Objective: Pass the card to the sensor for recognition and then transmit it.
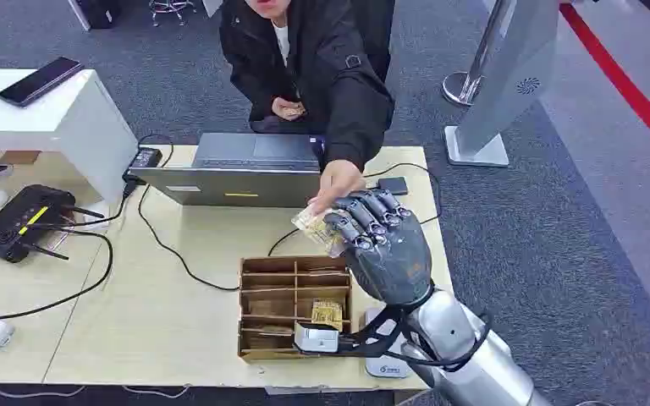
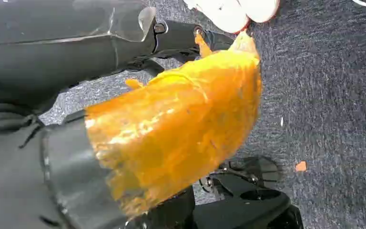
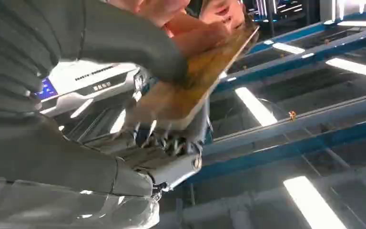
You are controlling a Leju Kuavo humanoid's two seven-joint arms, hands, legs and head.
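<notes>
Card [image 1: 311, 222], thin, stiff and probably slick, sat above the table [image 1: 178, 321], pinched at one edge by the right hand [image 1: 378, 245], whose fingers [image 1: 364, 222] clamped it; a person's hand [image 1: 337, 182] held its far edge.

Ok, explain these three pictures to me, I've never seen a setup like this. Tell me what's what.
The head view looks down from a humanoid robot's head at a table. Its right hand holds a card up to a person's hand, which touches the card too. On the table: a laptop, a black router and a wooden divided box. The right wrist view, shot from that wrist, shows the card from beneath. The left wrist view shows the hanging left hand, orange-covered, above carpet.
</notes>
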